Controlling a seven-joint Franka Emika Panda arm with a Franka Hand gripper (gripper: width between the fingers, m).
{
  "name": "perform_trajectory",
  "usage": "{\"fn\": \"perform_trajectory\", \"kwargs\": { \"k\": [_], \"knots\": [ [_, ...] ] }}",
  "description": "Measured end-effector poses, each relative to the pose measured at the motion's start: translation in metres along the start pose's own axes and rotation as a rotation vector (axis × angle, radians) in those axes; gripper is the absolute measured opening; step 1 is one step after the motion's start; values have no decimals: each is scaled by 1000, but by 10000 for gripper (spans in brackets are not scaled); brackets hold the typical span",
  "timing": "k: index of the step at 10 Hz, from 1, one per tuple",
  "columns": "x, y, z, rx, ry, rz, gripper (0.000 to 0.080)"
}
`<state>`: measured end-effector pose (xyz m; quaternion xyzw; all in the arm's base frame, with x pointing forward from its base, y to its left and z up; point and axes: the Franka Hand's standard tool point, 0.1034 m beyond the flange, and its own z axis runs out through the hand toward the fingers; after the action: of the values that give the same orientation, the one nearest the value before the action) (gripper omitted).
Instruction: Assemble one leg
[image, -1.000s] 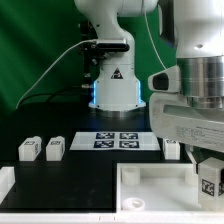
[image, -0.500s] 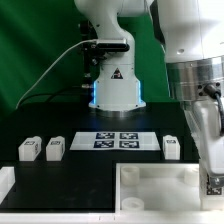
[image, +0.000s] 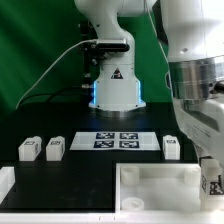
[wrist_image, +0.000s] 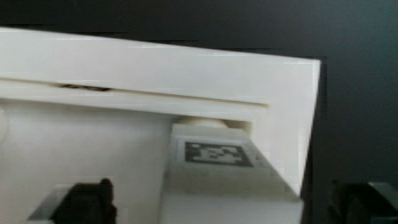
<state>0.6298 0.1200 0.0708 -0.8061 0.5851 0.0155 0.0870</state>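
Note:
The leg (wrist_image: 217, 155), a small white peg with a square tag, stands with its end at the corner of the large white panel (wrist_image: 143, 70). My gripper (wrist_image: 222, 205) straddles it. A strip of background shows between each dark finger (wrist_image: 86, 200) and the leg's sides, so the jaws are open around it. In the exterior view the gripper (image: 208, 172) hangs over this leg (image: 212, 186) at the panel's (image: 150, 182) corner on the exterior view's right. Three more legs lie on the table: two on the exterior view's left (image: 29, 149) (image: 55, 148) and one on its right (image: 172, 147).
The marker board (image: 115, 140) lies behind the panel in front of the robot base (image: 112, 90). A white block (image: 5, 183) sits at the front edge on the exterior view's left.
The hand has turned about its vertical axis over the leg, from broad face to narrow and part way round again. The leg stays at the panel corner.

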Motion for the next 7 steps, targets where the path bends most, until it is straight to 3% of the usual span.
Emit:
{"fn": "perform_trajectory", "kwargs": {
  "k": [1, 4, 7],
  "knots": [
    [1, 2, 2, -6, 6, -199, 638],
    [2, 6, 4, -10, 11, -499, 648],
    [-2, 2, 0, -65, 40, -1009, 649]
  ]
}}
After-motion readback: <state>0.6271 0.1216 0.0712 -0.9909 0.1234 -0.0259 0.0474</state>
